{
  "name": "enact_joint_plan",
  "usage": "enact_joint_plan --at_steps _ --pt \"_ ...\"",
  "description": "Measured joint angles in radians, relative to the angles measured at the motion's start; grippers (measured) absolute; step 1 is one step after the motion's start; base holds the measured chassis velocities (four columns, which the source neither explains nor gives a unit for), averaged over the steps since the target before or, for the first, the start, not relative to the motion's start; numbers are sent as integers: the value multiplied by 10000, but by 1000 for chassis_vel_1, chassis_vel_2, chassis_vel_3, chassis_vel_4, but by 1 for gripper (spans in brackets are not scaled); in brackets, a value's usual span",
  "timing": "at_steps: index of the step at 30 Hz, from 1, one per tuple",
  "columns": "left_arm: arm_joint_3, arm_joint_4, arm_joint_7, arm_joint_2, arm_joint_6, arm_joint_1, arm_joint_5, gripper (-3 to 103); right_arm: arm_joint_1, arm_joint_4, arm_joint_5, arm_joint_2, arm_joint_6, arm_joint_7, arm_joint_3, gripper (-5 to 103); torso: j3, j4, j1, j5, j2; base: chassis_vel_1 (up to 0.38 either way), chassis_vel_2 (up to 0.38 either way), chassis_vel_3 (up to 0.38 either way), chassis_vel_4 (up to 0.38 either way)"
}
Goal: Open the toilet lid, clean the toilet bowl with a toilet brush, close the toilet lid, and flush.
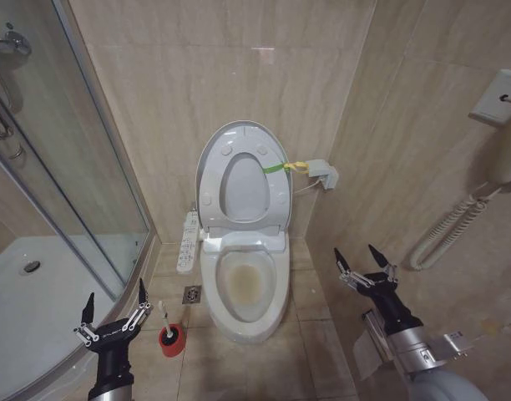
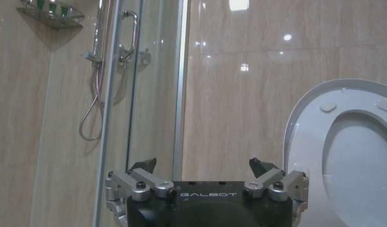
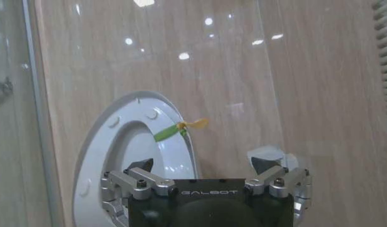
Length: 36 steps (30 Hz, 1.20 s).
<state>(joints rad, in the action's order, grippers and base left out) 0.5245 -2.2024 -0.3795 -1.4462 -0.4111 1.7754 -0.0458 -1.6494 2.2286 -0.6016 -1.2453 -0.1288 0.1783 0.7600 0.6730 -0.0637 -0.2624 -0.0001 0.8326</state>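
Observation:
The toilet lid (image 1: 207,167) stands upright against the back wall, with the white ring seat (image 1: 276,196) raised against it. A green strap (image 1: 275,167) is tied to the seat, near a small white box (image 1: 326,175) on the wall. Below, the toilet bowl (image 1: 209,284) is uncovered, with yellowish water at its bottom. The toilet brush (image 1: 164,313) stands in its red holder (image 1: 172,341) on the floor left of the bowl. My left gripper (image 1: 116,290) is open just left of the brush. My right gripper (image 1: 355,251) is open to the right of the bowl. The wrist views show the lid (image 2: 307,118) (image 3: 95,142) beyond each open gripper (image 2: 203,164) (image 3: 203,163).
A long white control panel (image 1: 189,241) leans beside the toilet's left side. The curved glass shower door (image 1: 97,167) and shower tray (image 1: 38,292) close off the left. A floor drain (image 1: 192,294) lies by the bowl. A wall phone's coiled cord (image 1: 456,217) hangs at right.

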Motion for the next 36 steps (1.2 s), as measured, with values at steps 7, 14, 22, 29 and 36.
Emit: enact_joint_plan --at_steps 7,14,22,29,36 --pt "0 1 0 0 0 0 0 99 -40 -57 -239 -14 -166 247 33 100 -1 0 2 0 1 -7 3 2 -9" --pt "0 0 0 0 0 1 0 99 -29 -135 -250 -14 -206 285 60 100 0 0 2 0 1 -112 108 98 -119" --pt "0 0 0 0 0 0 0 99 241 -358 -58 30 -317 76 124 100 2 1 -6 -1 -1 -218 205 213 -210" --pt "0 0 0 0 0 -1 0 99 541 -573 182 37 -441 -135 104 100 4 5 -8 3 -4 -114 122 107 -89" --pt "0 0 0 -1 0 1 0 99 845 -759 435 65 -663 -285 37 100 -2 -2 7 3 2 34 -66 -51 46"
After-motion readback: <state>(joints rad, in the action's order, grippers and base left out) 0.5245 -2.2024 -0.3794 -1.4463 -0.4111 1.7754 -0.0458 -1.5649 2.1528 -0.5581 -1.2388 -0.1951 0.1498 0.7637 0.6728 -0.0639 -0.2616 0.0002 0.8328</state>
